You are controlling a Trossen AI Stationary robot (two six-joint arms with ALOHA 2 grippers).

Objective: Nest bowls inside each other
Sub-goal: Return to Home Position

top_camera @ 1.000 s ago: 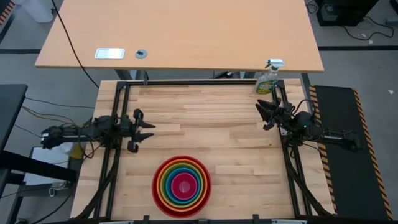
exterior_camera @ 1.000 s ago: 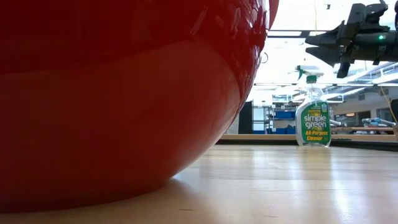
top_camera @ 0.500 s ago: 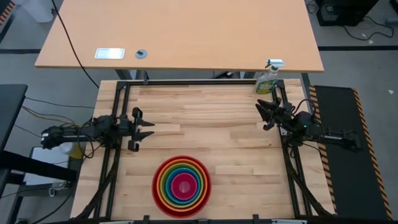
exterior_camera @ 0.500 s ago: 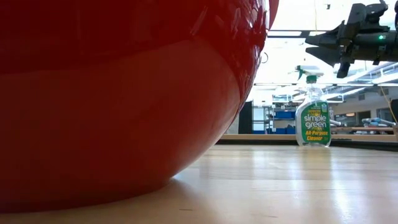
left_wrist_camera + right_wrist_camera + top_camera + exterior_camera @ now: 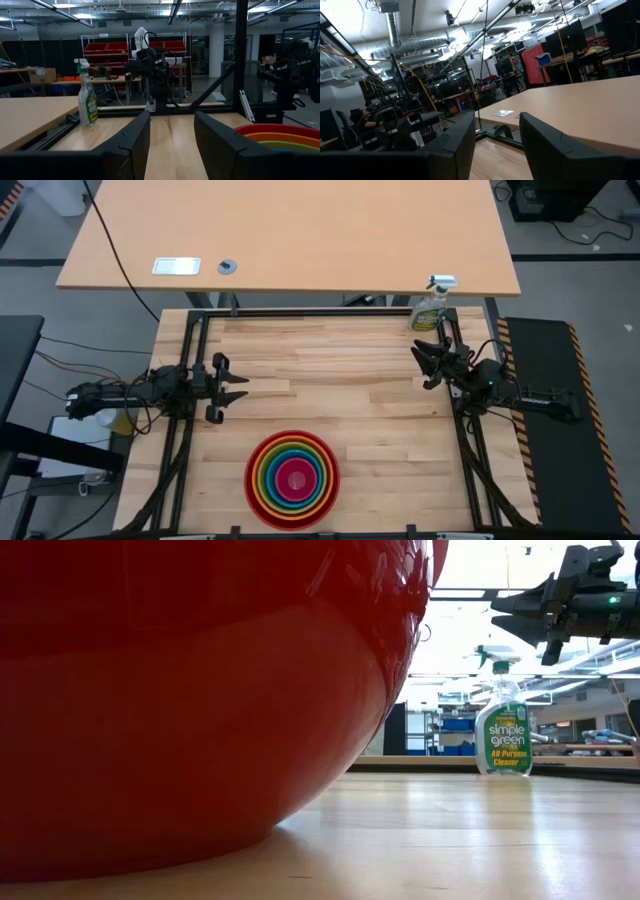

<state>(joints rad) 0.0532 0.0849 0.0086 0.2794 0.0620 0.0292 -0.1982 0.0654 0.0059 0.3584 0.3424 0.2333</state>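
Note:
The bowls point(image 5: 292, 479) sit nested near the table's near edge, around its middle: red outermost, then orange, lime green, blue, and magenta pink in the centre. The red bowl point(image 5: 190, 700) fills the left and middle of the low view, its base on the wood. Its rims point(image 5: 280, 137) show in the left wrist view. My left gripper point(image 5: 238, 388) hovers open at the table's left side, above and left of the stack. My right gripper point(image 5: 422, 364) hovers open at the far right, pointing slightly upward, with nothing between its fingers.
A green spray bottle point(image 5: 432, 306) stands upright at the table's far right corner, close to my right gripper. A black frame point(image 5: 300, 314) rims the table. Bare wood lies between the two grippers and beyond the stack.

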